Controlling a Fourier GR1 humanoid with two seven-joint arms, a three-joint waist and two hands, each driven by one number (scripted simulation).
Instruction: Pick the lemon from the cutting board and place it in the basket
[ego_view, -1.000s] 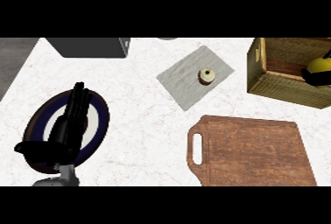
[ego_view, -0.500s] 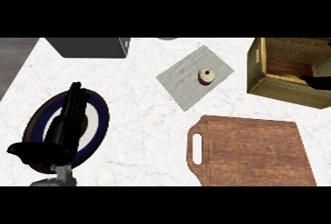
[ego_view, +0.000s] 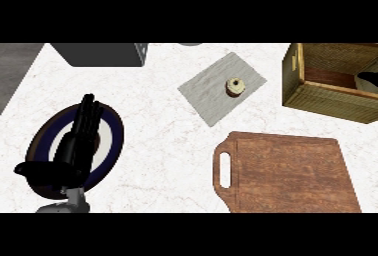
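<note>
A white marble worktop (ego_view: 170, 150) carries a plate (ego_view: 109, 131) with a dark blue rim at 8 o'clock. A grey cloth (ego_view: 207, 95) lies askew at 1 o'clock, with a small cream-topped cupcake resting on it. A dark grey box (ego_view: 100, 54) sits at 11 o'clock.

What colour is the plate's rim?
The plate's rim is dark blue, around a white centre; seen in the head view.
</note>
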